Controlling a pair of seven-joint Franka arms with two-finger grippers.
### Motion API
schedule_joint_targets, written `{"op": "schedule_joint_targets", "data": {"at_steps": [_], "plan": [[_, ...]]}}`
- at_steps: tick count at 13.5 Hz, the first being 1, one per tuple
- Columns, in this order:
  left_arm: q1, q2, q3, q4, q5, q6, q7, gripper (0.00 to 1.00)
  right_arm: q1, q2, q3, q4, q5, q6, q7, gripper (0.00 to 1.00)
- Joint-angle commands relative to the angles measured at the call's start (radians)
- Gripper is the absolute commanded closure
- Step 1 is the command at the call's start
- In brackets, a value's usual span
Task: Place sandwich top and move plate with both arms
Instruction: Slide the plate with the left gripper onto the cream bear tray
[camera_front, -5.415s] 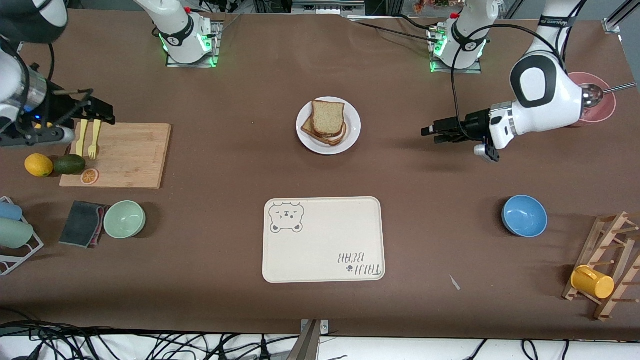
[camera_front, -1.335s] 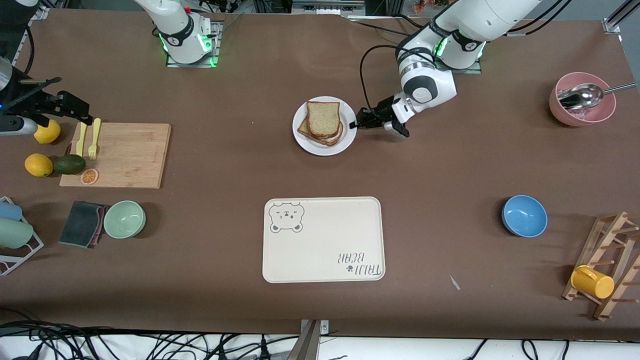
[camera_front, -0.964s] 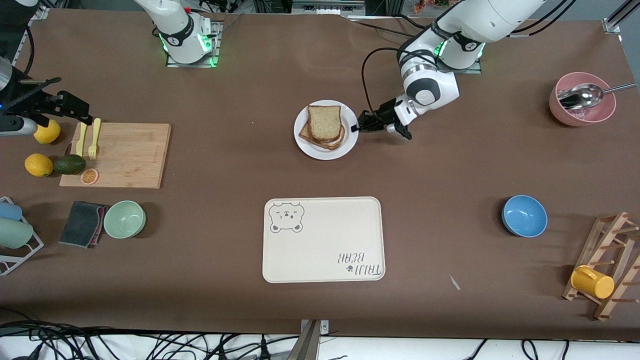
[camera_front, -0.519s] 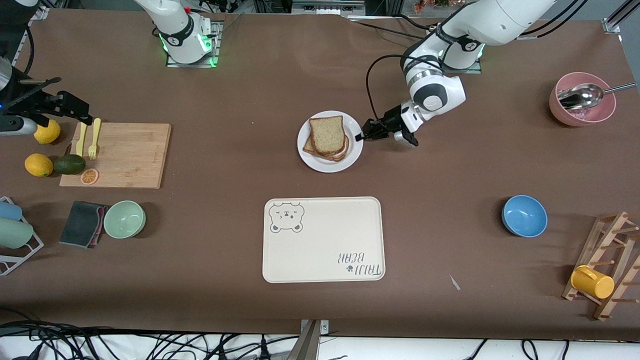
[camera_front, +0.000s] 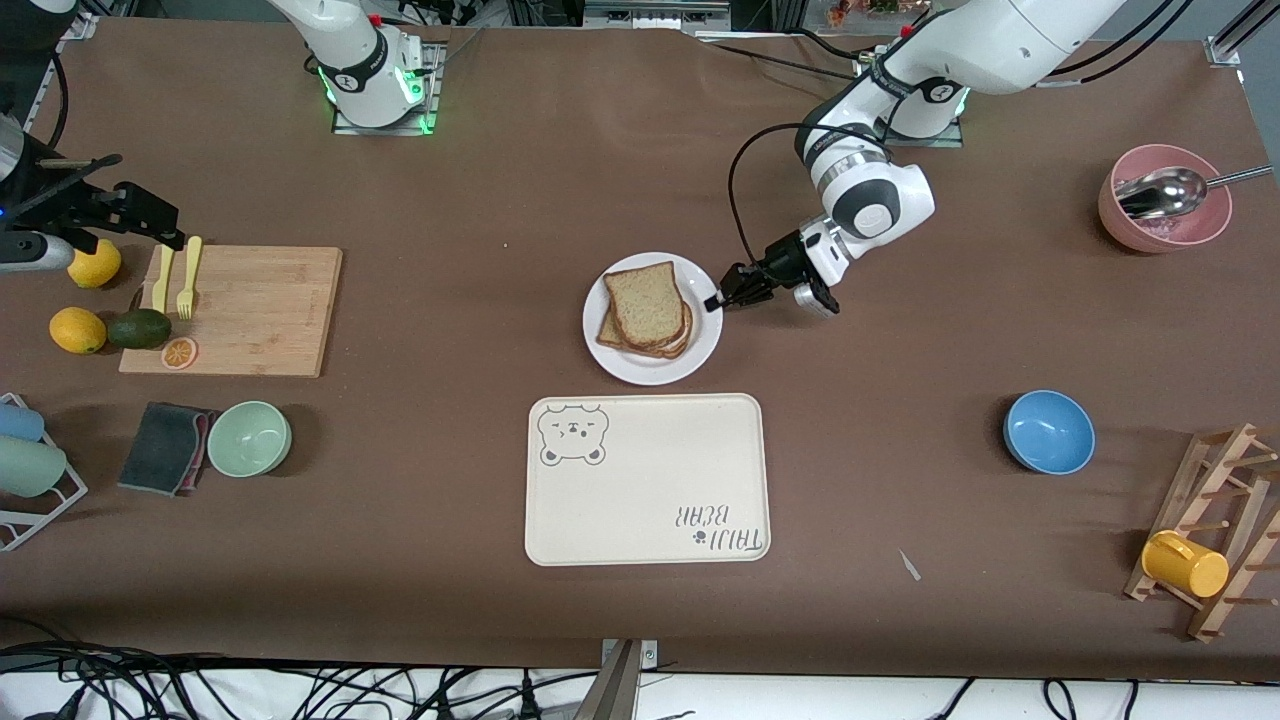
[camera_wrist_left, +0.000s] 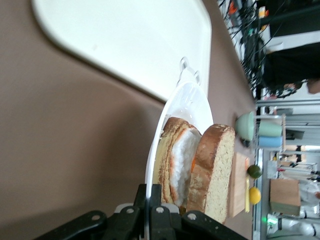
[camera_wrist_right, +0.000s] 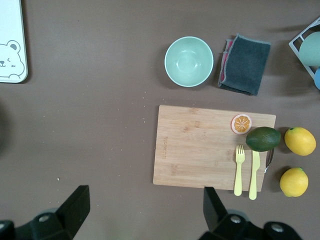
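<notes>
Judging from the stack, the first half is done: the sandwich top (camera_front: 644, 303), a speckled tan slice with brown crust, lies on the lower slices and white filling. Low in the frame centre lies the beige rectangular tray (camera_front: 648, 479), matte with rounded corners; just above it sits the glossy round plate (camera_front: 700, 352), not yet on it. At the plate's rim the left gripper (camera_front: 722, 301) is clenched on the edge. Upper in the frame, over the wooden cutting board's (camera_front: 250, 310) end, the right gripper (camera_front: 165, 229) waits, spread wide and empty.
</notes>
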Motion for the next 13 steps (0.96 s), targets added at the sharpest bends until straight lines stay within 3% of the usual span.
{"op": "schedule_joint_targets", "data": {"at_steps": [1,8,11,13], "plan": [[-0.001,0.039,0.000,0.110,-0.039,0.013,-0.033,1.00,-0.014,-0.009,0.011,0.007,0.006,-0.005,0.005,0.00],[-0.041,0.219,0.070,0.393,-0.023,0.102,-0.031,1.00,-0.016,-0.005,0.011,0.018,0.006,-0.005,0.005,0.00],[-0.175,0.260,0.226,0.502,-0.029,0.102,-0.041,1.00,-0.017,-0.003,0.011,0.018,0.006,-0.005,0.005,0.00],[-0.236,0.304,0.290,0.565,-0.034,0.102,-0.043,1.00,-0.020,0.000,0.011,0.018,0.006,-0.005,0.006,0.00]]}}
